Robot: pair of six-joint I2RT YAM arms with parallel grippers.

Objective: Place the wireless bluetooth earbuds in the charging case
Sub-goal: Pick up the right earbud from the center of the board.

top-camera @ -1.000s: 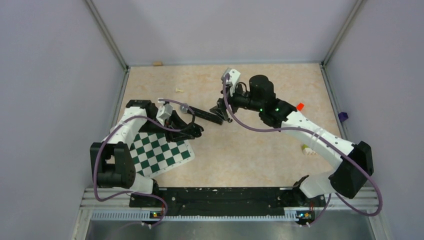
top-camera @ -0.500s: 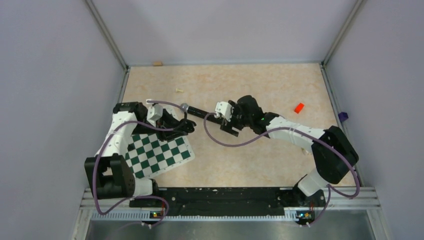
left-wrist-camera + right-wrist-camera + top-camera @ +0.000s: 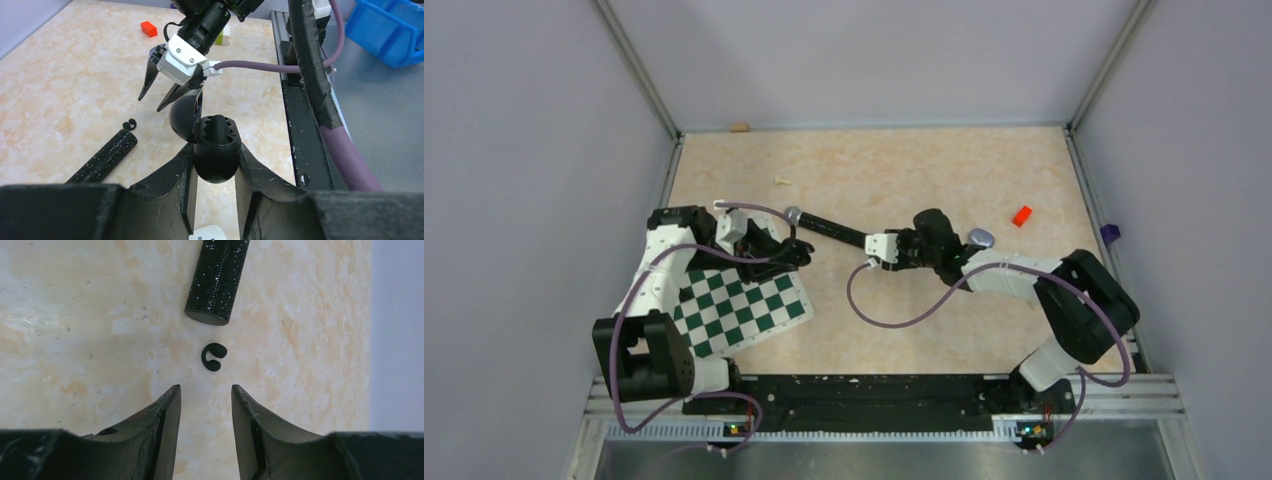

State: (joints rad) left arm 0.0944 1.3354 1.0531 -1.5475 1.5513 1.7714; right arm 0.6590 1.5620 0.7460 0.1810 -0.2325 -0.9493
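Observation:
My left gripper (image 3: 215, 150) is shut on the black egg-shaped charging case (image 3: 216, 162), whose lid (image 3: 184, 116) hangs open over the empty dark wells. In the top view the left gripper (image 3: 802, 255) holds it above the chessboard's right edge. One tiny black earbud (image 3: 214, 357) lies on the table, curled like a C, just ahead of my right gripper (image 3: 205, 390). That gripper is open with nothing between its fingers. The left wrist view shows the same earbud (image 3: 130, 123) to the left of the case, and the right gripper (image 3: 151, 103) pointing down near it.
A black glittery cylinder (image 3: 217, 280) lies just beyond the earbud and runs left across the table (image 3: 829, 228). The green chessboard (image 3: 744, 305) lies under my left arm. A red block (image 3: 1022, 215), a pale rounded object (image 3: 980, 237) and a cream piece (image 3: 782, 181) also lie about.
My right arm has swung down, lowering its gripper to the table by the cylinder's end, and its jaws have narrowed. The left gripper keeps its hold on the case.

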